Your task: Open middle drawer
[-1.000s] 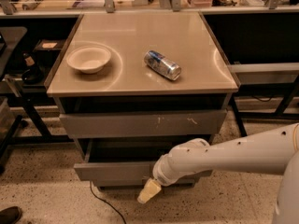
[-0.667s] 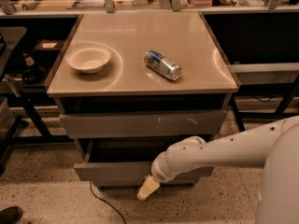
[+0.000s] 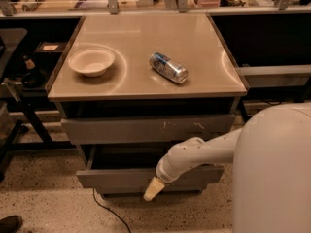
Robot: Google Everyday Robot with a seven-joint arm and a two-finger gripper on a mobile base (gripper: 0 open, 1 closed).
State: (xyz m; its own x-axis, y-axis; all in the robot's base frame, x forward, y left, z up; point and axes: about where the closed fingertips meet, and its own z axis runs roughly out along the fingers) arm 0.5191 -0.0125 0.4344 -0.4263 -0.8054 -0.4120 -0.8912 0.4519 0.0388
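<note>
your gripper (image 3: pixel 151 190) hangs at the lower edge of the middle drawer (image 3: pixel 112 177), whose front stands out just behind it, below the scratched drawer front (image 3: pixel 146 128). you cannot tell whether the gripper is released or clenched. well above it on the worktop (image 3: pixel 209 57), a white bowl (image 3: pixel 91 61) sits up-left and a can (image 3: pixel 168 67) lies on its side.

- Warm, dim indoor light from overhead; amber cast throughout.
- Tabletop (image 3: pixel 146 38) shows soft glare patches, center and right edge of its surface.
- Deep shadow under the top and inside the middle drawer (image 3: pixel 112 177).
- Gripper (image 3: pixel 151 191), lower center at that drawer's front, catches light.
- Pale arm (image 3: pixel 272 169), lower right, brightest.
</note>
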